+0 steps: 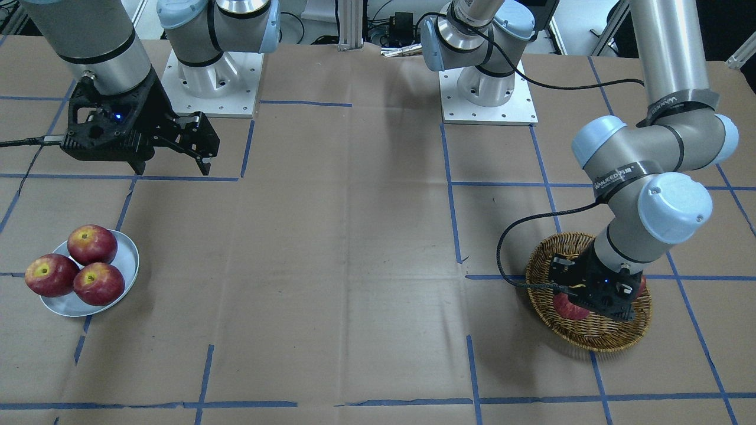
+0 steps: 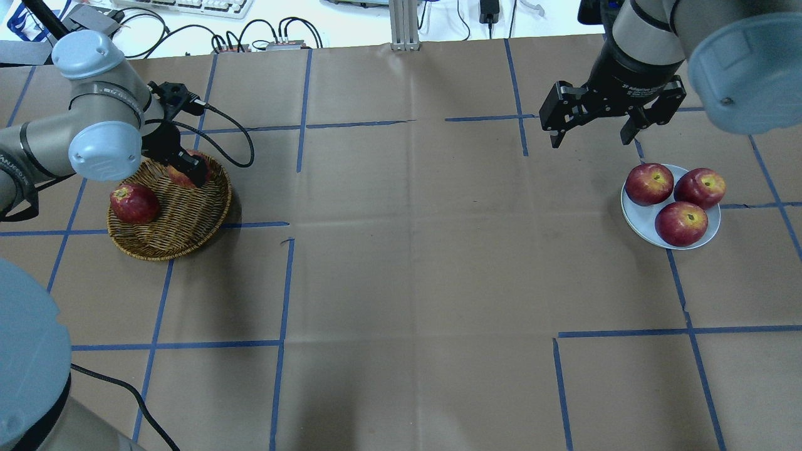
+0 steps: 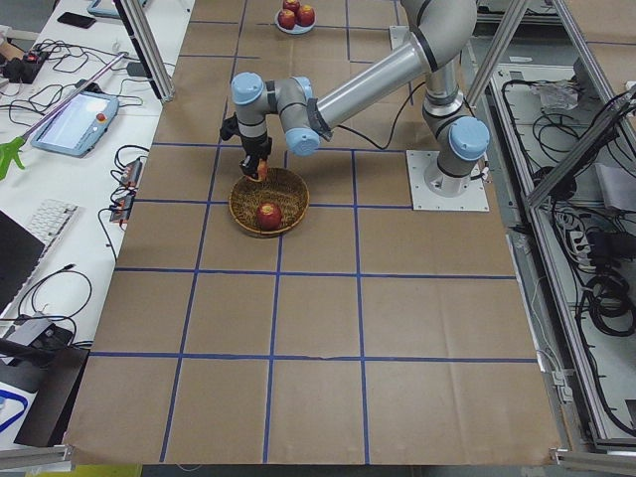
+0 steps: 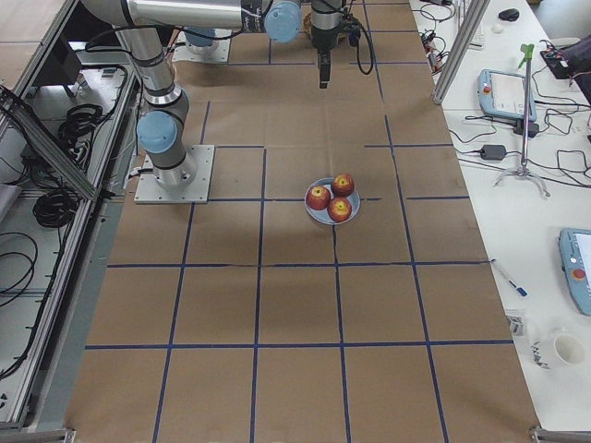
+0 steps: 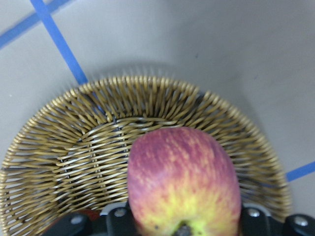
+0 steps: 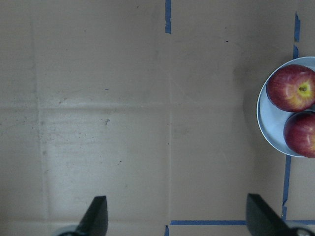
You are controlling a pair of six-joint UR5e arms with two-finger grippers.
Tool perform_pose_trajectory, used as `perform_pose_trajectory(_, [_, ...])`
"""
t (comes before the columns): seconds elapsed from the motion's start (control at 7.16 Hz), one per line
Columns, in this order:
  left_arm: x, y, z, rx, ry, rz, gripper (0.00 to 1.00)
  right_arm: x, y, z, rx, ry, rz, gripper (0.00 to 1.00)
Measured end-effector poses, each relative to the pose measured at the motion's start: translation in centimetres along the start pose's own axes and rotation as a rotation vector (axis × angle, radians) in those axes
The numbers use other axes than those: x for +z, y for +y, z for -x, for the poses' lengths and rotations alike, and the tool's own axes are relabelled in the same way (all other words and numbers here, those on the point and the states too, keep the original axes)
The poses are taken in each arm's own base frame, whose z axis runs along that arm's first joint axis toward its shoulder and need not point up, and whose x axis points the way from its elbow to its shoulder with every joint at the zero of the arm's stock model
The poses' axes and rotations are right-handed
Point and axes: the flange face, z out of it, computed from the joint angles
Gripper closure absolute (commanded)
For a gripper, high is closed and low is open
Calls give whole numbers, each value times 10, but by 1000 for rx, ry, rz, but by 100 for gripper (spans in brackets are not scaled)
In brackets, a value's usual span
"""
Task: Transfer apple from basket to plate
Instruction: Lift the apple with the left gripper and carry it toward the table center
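Note:
The wicker basket point(image 2: 182, 232) sits on the table at my left. My left gripper point(image 2: 188, 170) reaches down over it and is shut on the apple point(image 5: 182, 177), red with a yellow blush at its stem, which sits between the fingers over the basket's weave point(image 5: 74, 137). In the front view the apple point(image 1: 566, 308) shows only partly under the gripper point(image 1: 590, 301). The apple no longer rests on the basket. The white plate point(image 2: 639, 219) lies at my right. My right gripper point(image 2: 590, 143) hangs open and empty above the table, beside the plate.
A darker red apple point(image 2: 133, 203) lies in the basket's near-left part. Three red apples point(image 2: 681, 223) fill most of the plate. The left arm's cable point(image 2: 232, 134) loops beside the basket. Blue tape lines cross the brown table cover.

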Motion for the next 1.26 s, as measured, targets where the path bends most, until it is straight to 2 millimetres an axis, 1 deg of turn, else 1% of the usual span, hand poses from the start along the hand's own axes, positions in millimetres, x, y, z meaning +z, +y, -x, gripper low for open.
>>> perform_pose_trajectory(0.14, [-18,-8,-28,-34,-7,-11,52,0,0,0,0,0,0,0])
perform_pose_trajectory(0.28, [-32,-16,-57,-68,-11,-19,52,0,0,0,0,0,0,0])
perform_pose_trajectory(0.42, [-42,-26,-95,-115,-10,-25,52,0,0,0,0,-1,0,0])
perform_pose_trajectory(0.56, [-45,-37,-138,-165,-6,-26,52,0,0,0,0,0,0,0])
perform_pose_trajectory(0.7, [-45,-46,-180,-215,0,-24,52,0,0,0,0,0,0,0])
perform_pose_trajectory(0.84, [-40,-52,-217,-261,6,-19,52,0,0,0,0,0,0,0])
perform_pose_trajectory(0.98, [-32,-59,-248,-294,13,-11,52,0,0,0,0,-1,0,0])
perform_pose_trajectory(1.12, [-22,-70,-279,-315,18,-5,52,0,0,0,0,0,0,0])
perform_pose_trajectory(1.26, [-14,-86,-310,-322,19,-7,52,0,0,0,0,0,0,0])
